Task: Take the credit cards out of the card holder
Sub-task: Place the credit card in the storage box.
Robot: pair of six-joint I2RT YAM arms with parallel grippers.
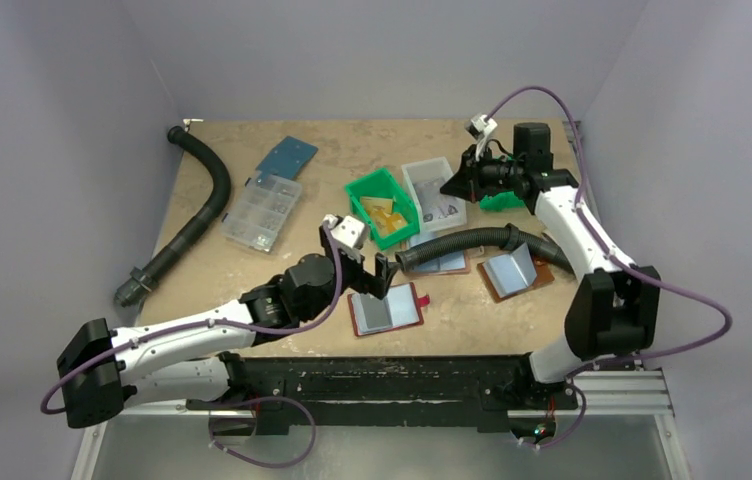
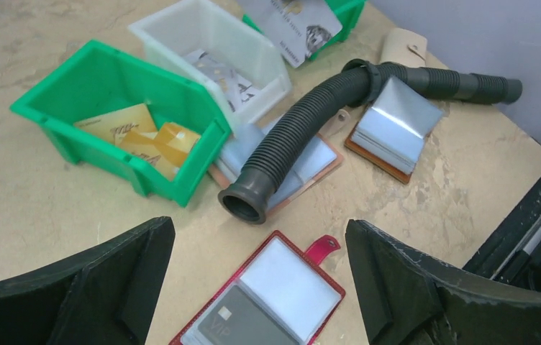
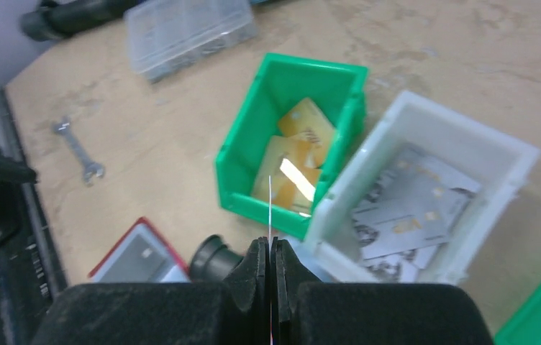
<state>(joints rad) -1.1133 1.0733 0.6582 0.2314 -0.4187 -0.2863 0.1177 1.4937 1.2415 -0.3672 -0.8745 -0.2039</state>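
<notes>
The dark red card holder (image 1: 387, 310) lies open near the table's front edge, its red tab (image 2: 323, 249) pointing to the back right. One pale pocket holds a dark grey credit card (image 2: 242, 323). My left gripper (image 2: 259, 237) hangs open high above the table, with nothing between its fingers. My right gripper (image 3: 270, 244) is shut on a thin pale credit card (image 3: 270, 208), seen edge-on. It holds the card over the white bin (image 3: 426, 129). That same card (image 2: 293, 25) shows flat at the top of the left wrist view.
A green bin (image 1: 380, 205) of yellow-orange cards stands left of the white bin (image 1: 432, 190). A black ribbed hose (image 1: 462, 243) lies across a brown folder (image 1: 442, 262); another folder (image 1: 517, 272) is open to the right. Back left are a clear organiser box (image 1: 262, 212) and a second hose (image 1: 197, 215).
</notes>
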